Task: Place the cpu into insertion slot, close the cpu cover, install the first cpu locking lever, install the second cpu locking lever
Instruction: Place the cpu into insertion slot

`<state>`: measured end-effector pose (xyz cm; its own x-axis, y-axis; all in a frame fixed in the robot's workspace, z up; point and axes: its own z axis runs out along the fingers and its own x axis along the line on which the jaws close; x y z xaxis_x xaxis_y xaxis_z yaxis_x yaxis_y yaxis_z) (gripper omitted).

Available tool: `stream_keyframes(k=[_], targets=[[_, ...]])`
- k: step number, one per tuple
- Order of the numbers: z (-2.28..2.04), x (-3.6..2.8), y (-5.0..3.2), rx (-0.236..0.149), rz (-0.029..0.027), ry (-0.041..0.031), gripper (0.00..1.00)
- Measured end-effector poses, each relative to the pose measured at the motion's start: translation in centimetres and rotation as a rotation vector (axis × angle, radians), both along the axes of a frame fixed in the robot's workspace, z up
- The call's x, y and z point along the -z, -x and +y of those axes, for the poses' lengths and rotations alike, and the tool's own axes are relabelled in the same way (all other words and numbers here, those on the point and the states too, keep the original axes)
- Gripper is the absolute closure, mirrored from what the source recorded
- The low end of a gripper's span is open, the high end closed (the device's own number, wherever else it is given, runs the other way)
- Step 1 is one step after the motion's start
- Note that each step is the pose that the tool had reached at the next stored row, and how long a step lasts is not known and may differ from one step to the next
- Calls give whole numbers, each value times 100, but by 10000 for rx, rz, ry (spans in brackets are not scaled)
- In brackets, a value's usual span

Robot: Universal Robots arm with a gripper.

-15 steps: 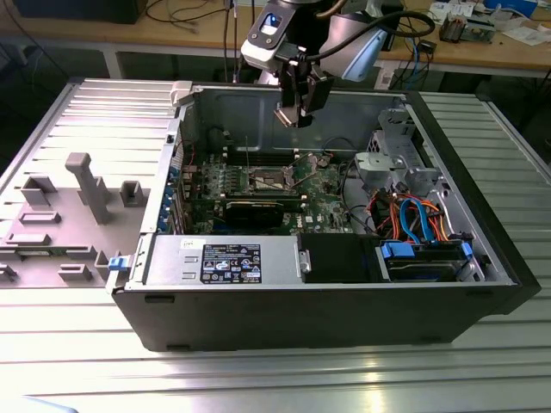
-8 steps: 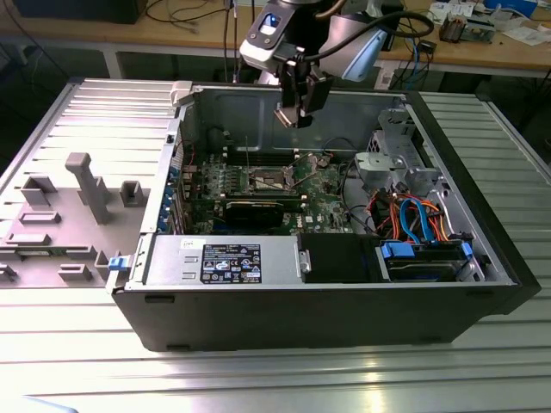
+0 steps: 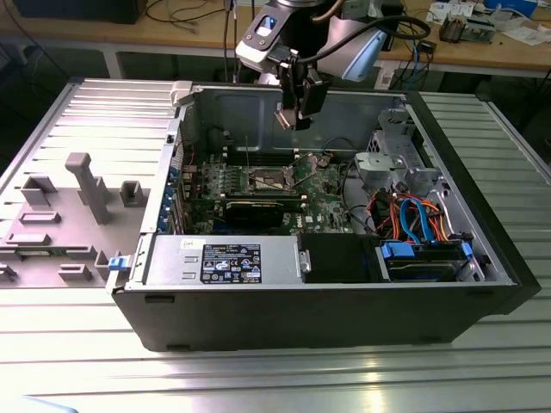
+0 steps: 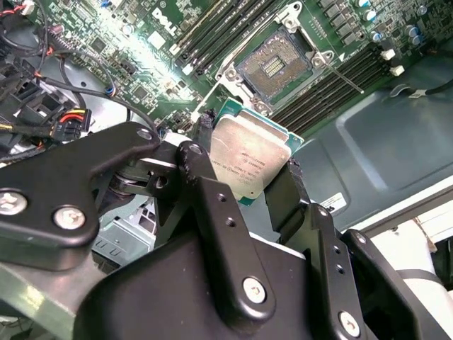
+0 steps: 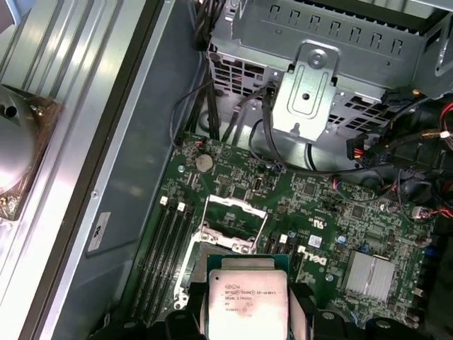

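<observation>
My gripper (image 3: 294, 114) hangs above the open computer case, shut on the cpu (image 4: 248, 159), a flat square chip with a dull silver top. In both wrist views the black fingers (image 4: 205, 166) press on two opposite edges of the chip (image 5: 245, 301). The insertion slot (image 4: 274, 65) lies open on the green motherboard (image 5: 318, 212) below the chip, its contact field bare. In the first wrist view the slot (image 5: 228, 234) sits just beyond the chip, and the cpu cover (image 5: 237, 204), a thin silver frame, stands raised at its far edge. In the exterior view the slot (image 3: 268, 179) lies below the gripper.
The grey power supply box (image 3: 219, 261) fills the left part of the case's front. A long black expansion card (image 3: 258, 209) runs just in front of the slot. Memory slots (image 5: 166, 241) flank the socket. A metal drive cage (image 3: 392, 146) and orange and blue cables (image 3: 413, 215) crowd the exterior view's right.
</observation>
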<state>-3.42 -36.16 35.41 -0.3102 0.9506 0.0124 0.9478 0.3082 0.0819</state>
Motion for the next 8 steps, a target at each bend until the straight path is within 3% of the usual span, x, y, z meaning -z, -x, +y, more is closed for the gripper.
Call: stream_keyframes(k=[8], targets=[[0,2,0,2,0,-1,45]])
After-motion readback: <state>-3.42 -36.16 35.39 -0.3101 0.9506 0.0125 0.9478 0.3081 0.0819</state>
